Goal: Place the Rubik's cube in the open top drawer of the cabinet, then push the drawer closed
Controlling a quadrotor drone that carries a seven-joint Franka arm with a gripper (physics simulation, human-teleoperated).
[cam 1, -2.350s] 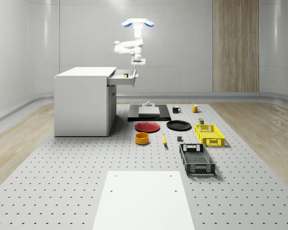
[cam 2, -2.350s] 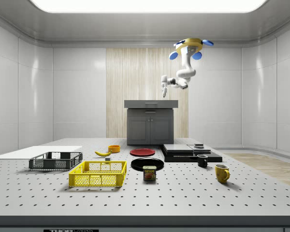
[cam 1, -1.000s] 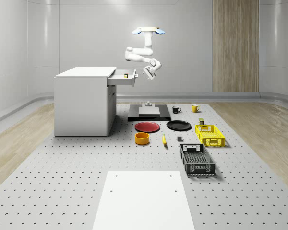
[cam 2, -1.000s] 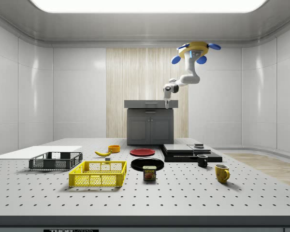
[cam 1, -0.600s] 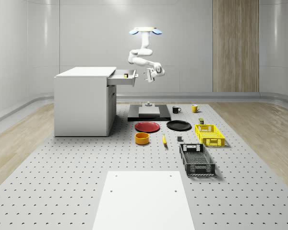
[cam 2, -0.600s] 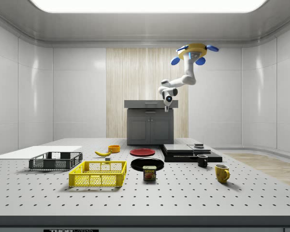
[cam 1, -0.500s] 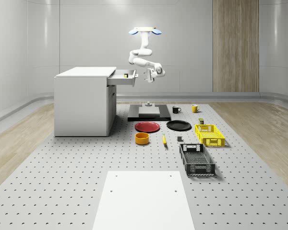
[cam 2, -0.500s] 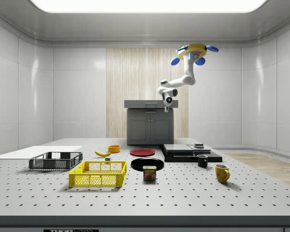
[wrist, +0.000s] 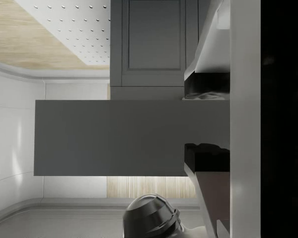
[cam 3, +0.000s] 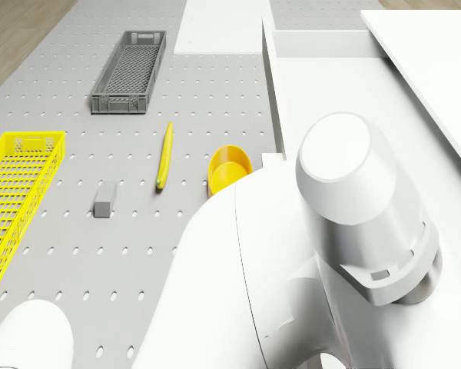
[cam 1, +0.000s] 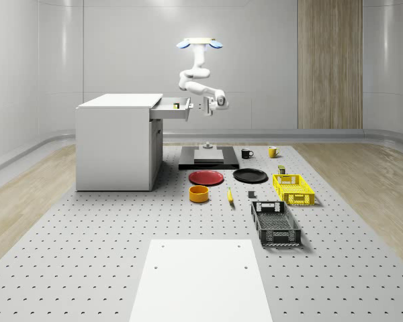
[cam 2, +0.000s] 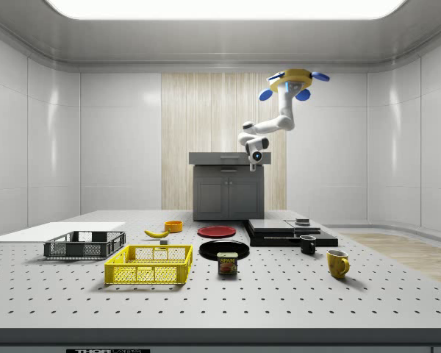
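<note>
Whole-scene view: you see the drone (cam 1: 199, 44) hovering high above the tabletop (cam 1: 87, 255), just off the open front of the cabinet (cam 1: 117, 144), on that view's right of it. The arm (cam 1: 200, 84) folds down from the drone and carries the jaws level with the top drawer (cam 1: 169, 107), just beside the drawer's front on the view's right. Whether they touch it, you cannot tell.

The drawer stands pulled out, and the Rubik's cube (cam 1: 176, 104) lies inside it, showing as a small yellow patch.

Wrist view: the drawer front (wrist: 109, 138) faces you as a flat grey panel. The two fingers (wrist: 206, 157) stand apart with nothing between them, so the jaws are parted and hold nothing.

Side view: the jaws hang before the cabinet's top, toward that view's right end of it.

On the tabletop, to the right of the cabinet in the whole-scene view, lie a red plate (cam 1: 206, 177), a yellow bowl (cam 1: 199, 194) and a banana (cam 1: 230, 195).
</note>
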